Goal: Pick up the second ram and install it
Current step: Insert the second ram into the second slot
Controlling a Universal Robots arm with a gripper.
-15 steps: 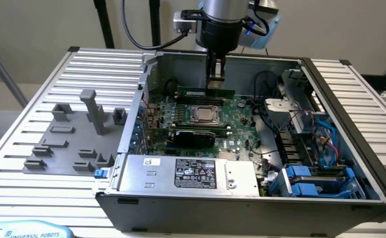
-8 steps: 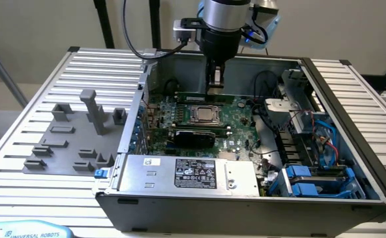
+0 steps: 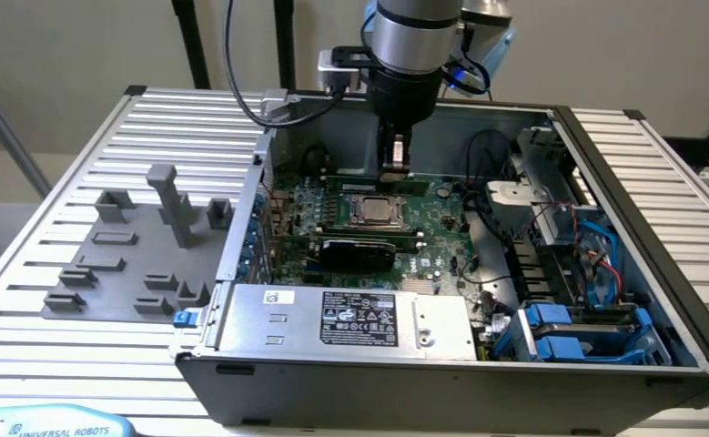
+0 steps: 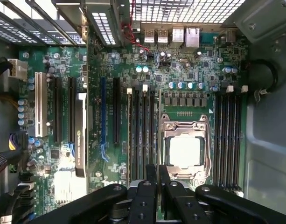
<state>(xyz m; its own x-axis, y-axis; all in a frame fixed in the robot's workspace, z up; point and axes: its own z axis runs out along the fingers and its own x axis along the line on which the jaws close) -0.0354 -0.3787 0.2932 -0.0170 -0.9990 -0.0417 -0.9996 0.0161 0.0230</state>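
Observation:
My gripper (image 3: 393,169) hangs inside the open computer case, low over the far side of the green motherboard (image 3: 440,228). Its fingers (image 4: 147,191) stand close together on the second ram (image 4: 159,126), which shows edge-on as a thin strip running away from them. In the exterior view the ram (image 3: 418,185) is a narrow green stick lying level under the fingers, just behind the silver processor (image 3: 376,211). It lies along the black memory slots (image 4: 143,130) beside the processor (image 4: 184,151). Whether it is seated in a slot I cannot tell.
A second bank of memory slots (image 4: 229,135) lies on the processor's other side. A black card (image 3: 354,250) and the silver power supply (image 3: 354,319) sit nearer the camera. Cables and blue drive bays (image 3: 561,332) crowd the exterior view's right. A grey fixture (image 3: 124,264) sits outside the case.

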